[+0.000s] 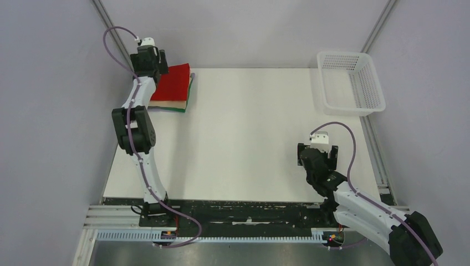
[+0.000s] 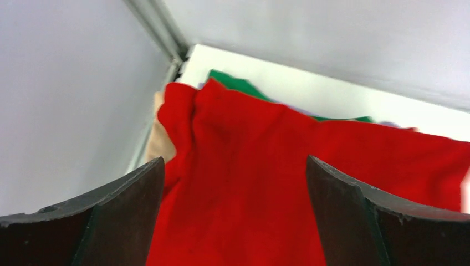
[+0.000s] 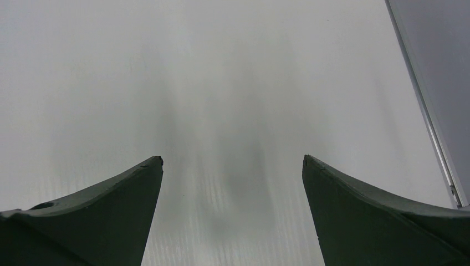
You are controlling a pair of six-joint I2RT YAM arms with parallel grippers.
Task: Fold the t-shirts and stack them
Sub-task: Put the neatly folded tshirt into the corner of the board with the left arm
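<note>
Dark jaws of the left gripper point(image 2: 234, 160) stand wide apart, empty, over the red t-shirt point(image 2: 354, 160) topping the beige t-shirt point(image 2: 161, 141) and green t-shirt point(image 2: 235, 84) at the table's point(image 1: 249, 138) far-left corner, where a fingertip catching its rumpled edge on withdrawal could drag the stack askew.

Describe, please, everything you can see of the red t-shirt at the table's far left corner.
The red t-shirt is soft, bright, plain cloth, folded into a rough rectangle, with wrinkles at one end. It lies on top of the beige t-shirt and green t-shirt, whose edges peek out beneath. The open left claw hovers over it, gripping nothing.
</note>
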